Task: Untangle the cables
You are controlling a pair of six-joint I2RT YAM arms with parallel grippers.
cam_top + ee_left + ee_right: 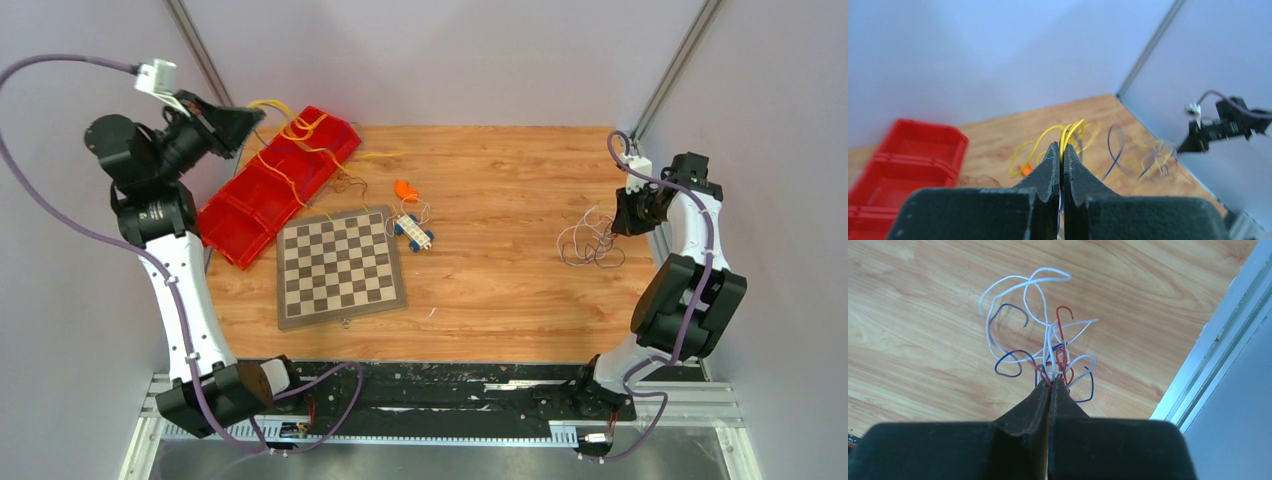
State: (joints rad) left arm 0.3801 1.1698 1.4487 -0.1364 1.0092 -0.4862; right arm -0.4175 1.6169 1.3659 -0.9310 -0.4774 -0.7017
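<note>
cables (1052, 351) pinched in left claw (1061, 146), right claw (1050, 382) tips

The yellow cables (1068, 132) are curling up in loops from the closed left tool (1062, 150) and trailing down over the far left of the desk (500, 260). The white, blue and red cables (1053, 355) are hanging in a tangled bunch from the closed right tool (1050, 384), by the desk's right edge.

L wrist: red bin (913, 142) cut at left edge; far strands (1154, 161) blurred. Ends of cables (1054, 360) hidden in right gripper (1050, 384). Top: blue-white obj. (413, 232) unidentifiable.
</note>
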